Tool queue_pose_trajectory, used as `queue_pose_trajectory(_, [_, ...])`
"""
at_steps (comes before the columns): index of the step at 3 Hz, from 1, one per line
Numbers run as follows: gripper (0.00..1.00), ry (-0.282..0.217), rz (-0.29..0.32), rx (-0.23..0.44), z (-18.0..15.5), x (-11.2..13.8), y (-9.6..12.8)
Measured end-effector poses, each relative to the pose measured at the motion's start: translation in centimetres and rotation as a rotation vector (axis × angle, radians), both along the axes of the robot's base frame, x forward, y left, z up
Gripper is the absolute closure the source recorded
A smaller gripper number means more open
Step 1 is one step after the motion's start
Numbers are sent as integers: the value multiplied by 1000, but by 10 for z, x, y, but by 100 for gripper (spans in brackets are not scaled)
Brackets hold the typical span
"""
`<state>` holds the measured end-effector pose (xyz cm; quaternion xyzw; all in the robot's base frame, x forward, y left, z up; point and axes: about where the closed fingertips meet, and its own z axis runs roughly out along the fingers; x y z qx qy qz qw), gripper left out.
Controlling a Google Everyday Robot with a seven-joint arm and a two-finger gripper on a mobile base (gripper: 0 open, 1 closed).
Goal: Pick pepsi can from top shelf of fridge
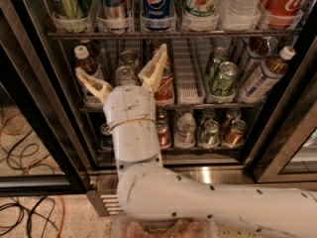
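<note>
The pepsi can (157,3) is dark blue with the round globe and stands upright on the top shelf (173,32) of the fridge (277,133), third lane from the left. A Red Bull can (115,1) is on its left and a 7UP can (202,1) on its right. My gripper (121,71) is open and empty, its cream fingers (153,71) spread in front of the middle shelf, below and a little left of the pepsi can.
A Coca-Cola can (287,1) stands at the top right. The middle shelf holds a red Coke can (163,88), green cans (223,76) and bottles (265,76). The lower shelf holds small cans (210,133). Cables (25,212) lie on the floor at left.
</note>
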<state>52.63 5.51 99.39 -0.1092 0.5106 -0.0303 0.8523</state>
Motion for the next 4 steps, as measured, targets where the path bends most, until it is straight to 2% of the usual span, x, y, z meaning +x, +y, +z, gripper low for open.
queue_pose_trajectory(1, [0, -76, -109, 46, 22, 13, -23])
queue_pose_trajectory(2, [0, -76, -109, 46, 22, 13, -23])
queue_pose_trajectory(3, [0, -136, -83, 75, 59, 18, -69])
queue_pose_trajectory(4, [3, -136, -83, 75, 59, 18, -69])
